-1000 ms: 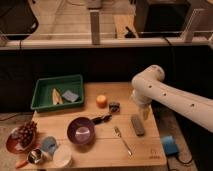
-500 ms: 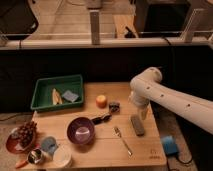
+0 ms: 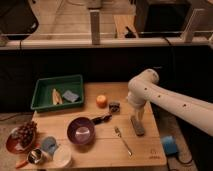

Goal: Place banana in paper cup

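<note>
Approach step; no grasp made yet. The gripper (image 3: 137,127) hangs over the counter (image 3: 105,150) just right of the fork (image 3: 123,140), jaws spread and holding nothing. The banana (image 3: 56,96) lies in the green tray (image 3: 45,85), at ten o'clock from the gripper. The paper cup (image 3: 62,156) appears to stand at eight o'clock. The next move likely calls for crossing to the tray and descending over the banana.

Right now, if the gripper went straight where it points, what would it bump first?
Probably the dark grey brush: the gripper points down, right of the fork. Depth is unclear.
</note>
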Robot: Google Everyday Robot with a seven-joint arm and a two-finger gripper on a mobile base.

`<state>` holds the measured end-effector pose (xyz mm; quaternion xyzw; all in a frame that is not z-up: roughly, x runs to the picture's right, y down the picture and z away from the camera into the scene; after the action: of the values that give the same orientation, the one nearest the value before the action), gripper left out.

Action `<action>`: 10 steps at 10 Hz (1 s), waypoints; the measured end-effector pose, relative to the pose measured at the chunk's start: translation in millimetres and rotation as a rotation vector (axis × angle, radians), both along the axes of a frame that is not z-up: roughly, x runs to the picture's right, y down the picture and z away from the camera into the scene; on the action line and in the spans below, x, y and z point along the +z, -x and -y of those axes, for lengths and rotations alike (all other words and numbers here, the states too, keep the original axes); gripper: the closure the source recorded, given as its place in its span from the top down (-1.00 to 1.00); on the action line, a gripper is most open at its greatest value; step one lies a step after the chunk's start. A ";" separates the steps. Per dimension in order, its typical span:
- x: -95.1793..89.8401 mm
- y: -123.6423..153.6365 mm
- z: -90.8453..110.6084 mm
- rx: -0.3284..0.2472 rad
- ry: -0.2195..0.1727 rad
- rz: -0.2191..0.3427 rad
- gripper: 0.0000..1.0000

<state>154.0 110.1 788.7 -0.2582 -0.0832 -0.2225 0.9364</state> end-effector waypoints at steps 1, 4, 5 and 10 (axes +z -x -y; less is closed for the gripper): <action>4.6 3.3 -2.9 0.003 0.002 0.012 0.60; 15.5 19.0 17.9 -0.025 -0.038 0.045 0.60; 18.1 34.8 43.1 -0.044 -0.057 0.066 0.60; 18.2 114.4 161.1 -0.131 -0.138 0.144 0.60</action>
<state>39.6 -51.0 806.9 -0.1813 -0.1175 -0.3062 0.9271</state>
